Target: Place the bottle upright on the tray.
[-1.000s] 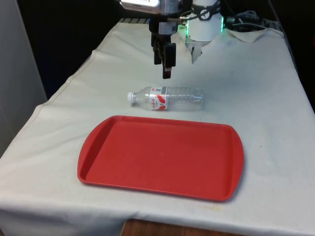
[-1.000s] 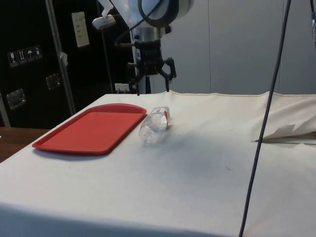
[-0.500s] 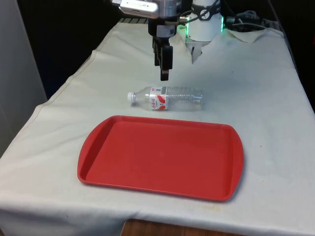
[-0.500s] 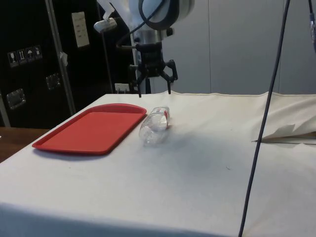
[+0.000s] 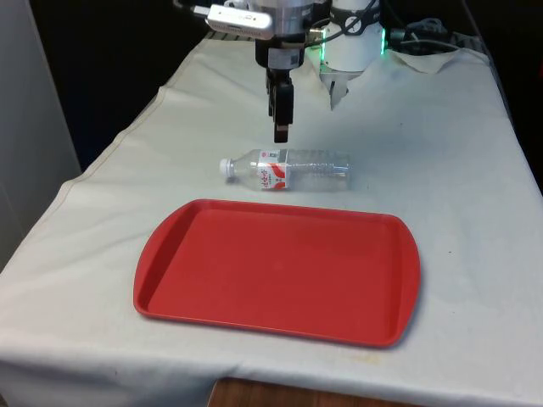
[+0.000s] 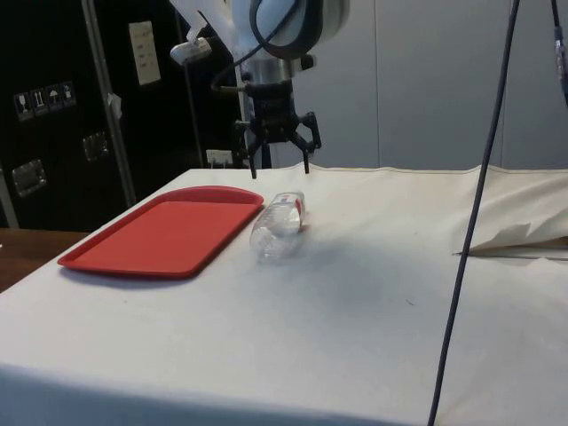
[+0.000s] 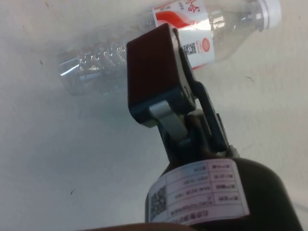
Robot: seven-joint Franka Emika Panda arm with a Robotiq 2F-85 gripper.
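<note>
Over the tabletop [image 5: 475, 153], the claw [image 6: 280, 168] is hanging spread open, empty, above the bottle [image 5: 287, 169] lying sideways just behind the red tray [image 5: 280, 268], probably lining up a grab.

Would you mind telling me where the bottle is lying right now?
In the front view the bottle lies on its side on the white cloth just beyond the red tray's far edge, cap toward the front view's left, with the open gripper above it.

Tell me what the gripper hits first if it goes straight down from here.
Most likely the bottle lying on its side: the open gripper points down just above it, though it may sit slightly behind it.
</note>
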